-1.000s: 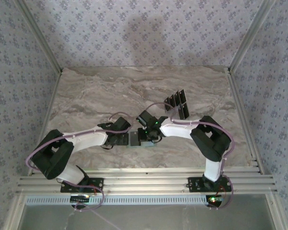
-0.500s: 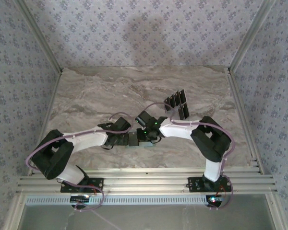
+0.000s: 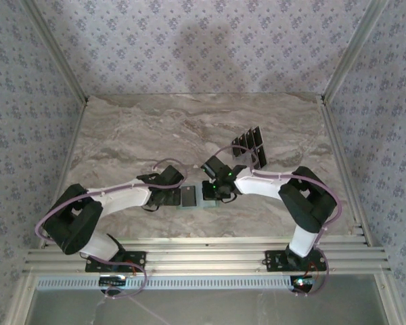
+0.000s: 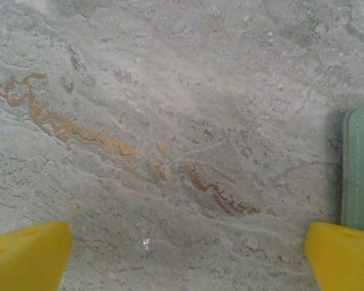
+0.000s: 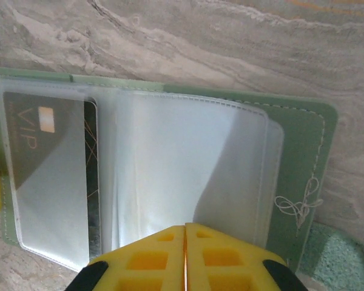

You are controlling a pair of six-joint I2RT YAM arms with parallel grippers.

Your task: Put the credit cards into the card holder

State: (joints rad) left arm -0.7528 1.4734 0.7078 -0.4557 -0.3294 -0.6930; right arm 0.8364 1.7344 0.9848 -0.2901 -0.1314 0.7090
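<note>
Right gripper (image 5: 185, 233): jaws pressed together, grasping nothing; poised at the edge of the clear sleeves (image 5: 182, 170), contact unclear.
Left gripper (image 4: 185, 254): fingers spread wide, empty, low over the marble table (image 3: 155, 128), just left of the holder.
Card holder (image 5: 297, 139): sage-green, lying open and flat between both grippers, near centre.
Stowed card (image 5: 42, 145): dark "VIP" card inside the left sleeve.
Loose credit cards (image 3: 250, 147): dark cluster, far and right of the holder, well apart.
Change: right arm has drawn rightward, uncovering the holder's middle.
Meaning: one card appears seated; the cluster is still to be loaded.
</note>
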